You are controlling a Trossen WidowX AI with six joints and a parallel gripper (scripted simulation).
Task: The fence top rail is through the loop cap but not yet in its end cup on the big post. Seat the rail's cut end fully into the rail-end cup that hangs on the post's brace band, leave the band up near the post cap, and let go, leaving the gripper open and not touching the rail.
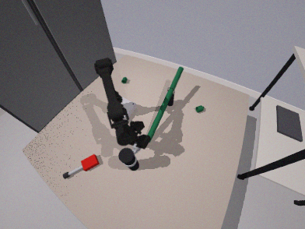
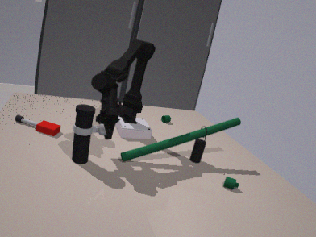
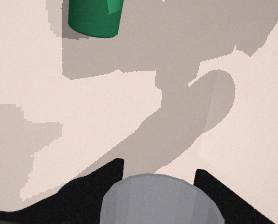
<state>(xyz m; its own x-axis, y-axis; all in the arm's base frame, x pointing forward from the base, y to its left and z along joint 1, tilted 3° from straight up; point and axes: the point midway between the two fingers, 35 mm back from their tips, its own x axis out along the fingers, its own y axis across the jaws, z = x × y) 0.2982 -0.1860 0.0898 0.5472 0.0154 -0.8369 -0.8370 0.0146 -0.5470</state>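
The black big post [image 1: 134,167] [image 2: 81,149] stands upright. Its grey brace band [image 2: 82,130] sits in the post's upper part, below the cap. The grey rail-end cup [image 2: 97,130] [image 3: 160,202] points from the band toward the arm's side. My gripper [image 1: 142,142] [image 2: 107,134] [image 3: 158,171] is shut on the cup. The green rail [image 1: 156,125] [image 2: 161,144] [image 3: 95,17] slopes through the loop cap on the small post [image 1: 171,100] [image 2: 197,151]. Its low cut end is outside the cup, apart from it and lower in the exterior view. The cup's mouth is hidden.
A red block with a grey handle [image 1: 89,162] [image 2: 48,128] lies beyond the big post. Small green fittings [image 1: 124,79] [image 1: 199,108] [image 2: 166,118] [image 2: 230,183] lie on either side of the rail. The arm's white base [image 2: 137,134] stands behind the gripper.
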